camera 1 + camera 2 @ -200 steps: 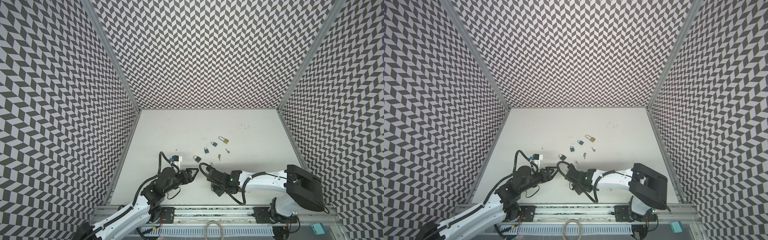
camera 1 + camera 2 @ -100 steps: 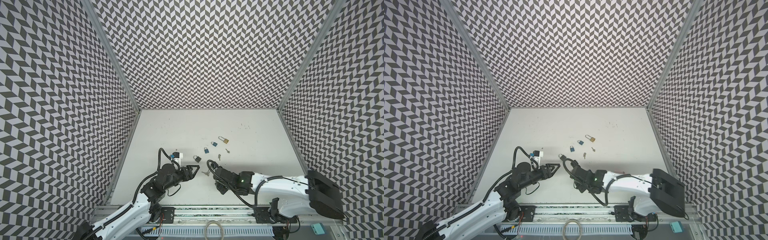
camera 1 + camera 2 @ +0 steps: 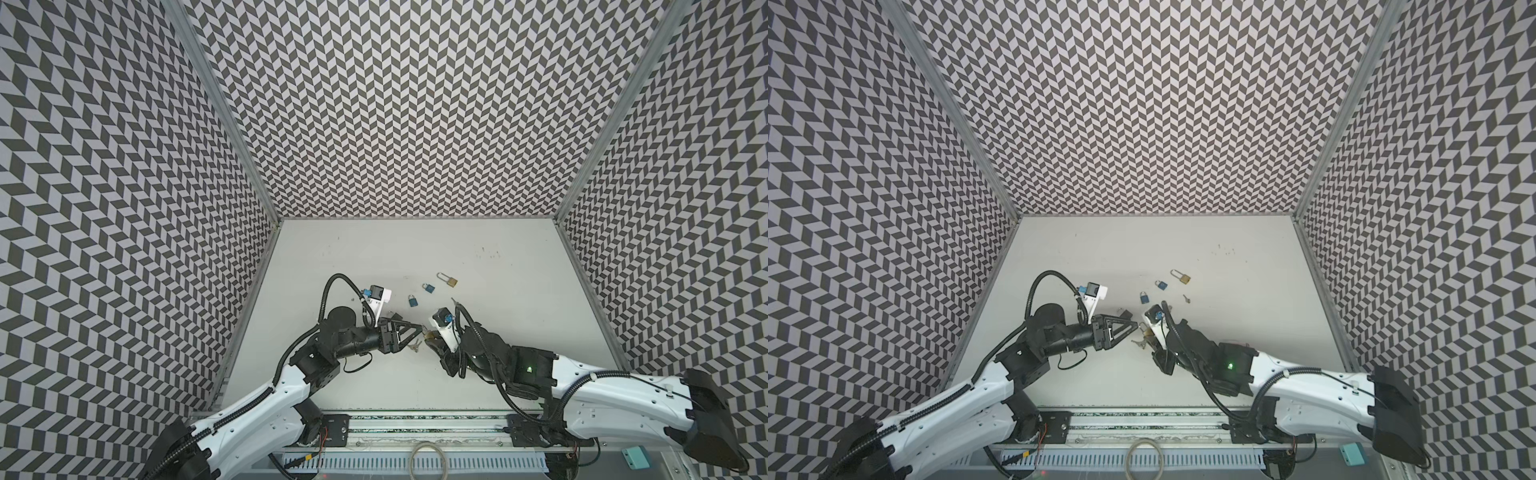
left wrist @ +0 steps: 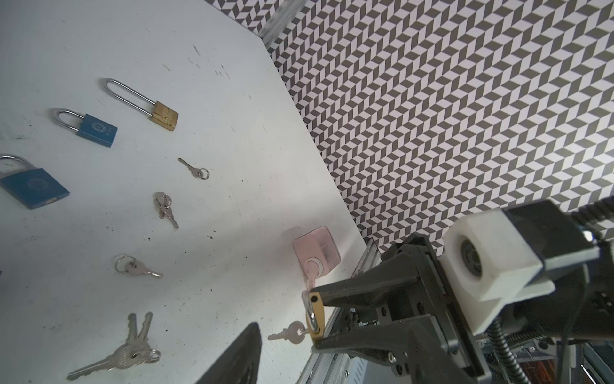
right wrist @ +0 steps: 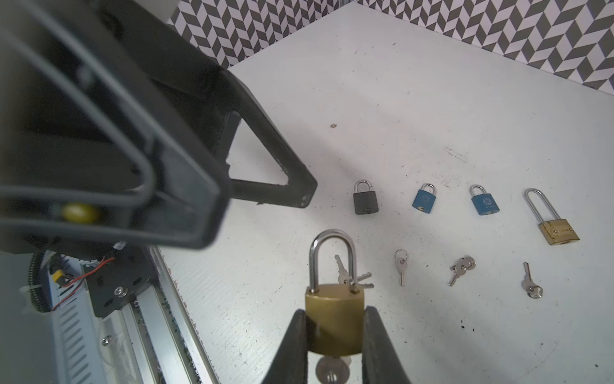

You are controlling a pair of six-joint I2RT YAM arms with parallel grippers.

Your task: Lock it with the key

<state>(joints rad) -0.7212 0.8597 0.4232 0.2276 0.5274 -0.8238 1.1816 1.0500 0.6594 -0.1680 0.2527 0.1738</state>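
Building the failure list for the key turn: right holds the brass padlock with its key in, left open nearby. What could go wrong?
1. The key sticking out of the brass padlock is small; the open fingers of the left gripper could miss or knock it.
2. The right gripper pinches only the padlock's sides, so a twist may turn it in the grip.
3. A loose key pair lies on the table close by and could get bumped.

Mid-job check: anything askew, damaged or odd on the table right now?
Nothing stands out. The right gripper holds the brass padlock by its body, a key in its keyhole. The other padlocks and loose keys lie in rows on the scuffed table.
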